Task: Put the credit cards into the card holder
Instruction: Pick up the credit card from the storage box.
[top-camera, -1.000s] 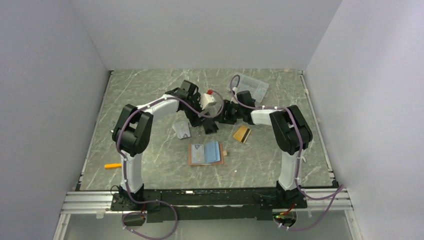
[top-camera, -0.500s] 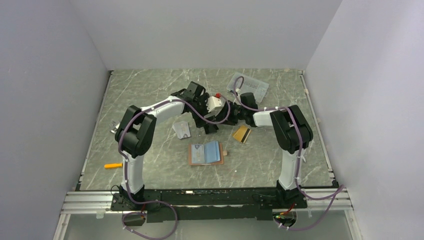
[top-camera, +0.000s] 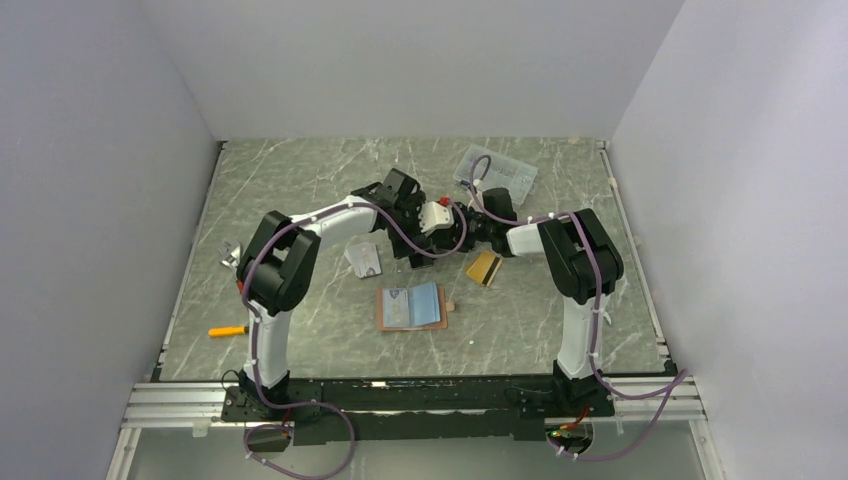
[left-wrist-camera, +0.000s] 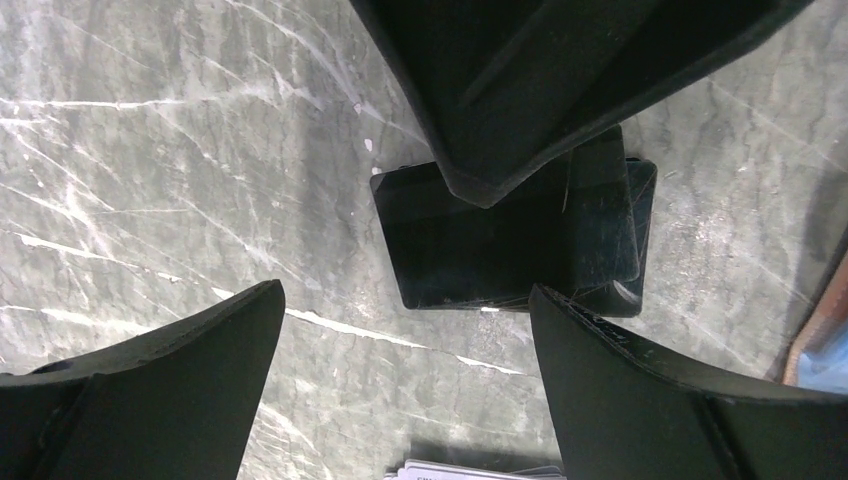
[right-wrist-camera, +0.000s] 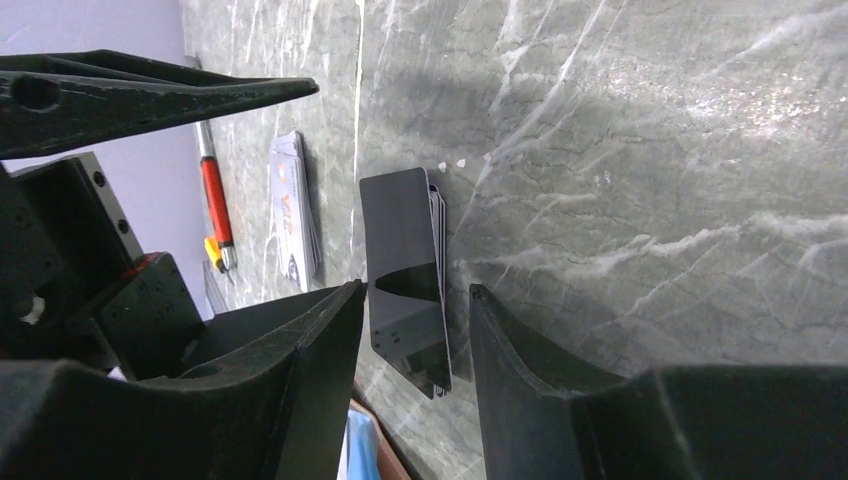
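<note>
The tan card holder (top-camera: 412, 307) lies open with its blue-grey pockets up; a corner shows in the left wrist view (left-wrist-camera: 820, 330) and the right wrist view (right-wrist-camera: 365, 450). An orange-gold card (top-camera: 484, 268) lies to its upper right. Pale silver-grey cards (top-camera: 364, 259) lie to its upper left, also seen in the right wrist view (right-wrist-camera: 295, 205). My left gripper (left-wrist-camera: 405, 295) is open and empty just beside a small black rectangle stack (left-wrist-camera: 500, 240). My right gripper (right-wrist-camera: 415, 288) is open, its fingers straddling that black stack (right-wrist-camera: 405, 270); one finger rests over it.
A clear plastic box (top-camera: 495, 172) stands at the back right. An orange-handled tool (top-camera: 225, 331) lies near the left edge, also seen in the right wrist view (right-wrist-camera: 212, 200). A small metal piece (top-camera: 230, 255) lies further back on the left. Both arms crowd together mid-table.
My left gripper has swung right and nearer, meeting the right gripper over the black stack. The right gripper has hardly moved over that stack. The cards and the holder have not moved.
</note>
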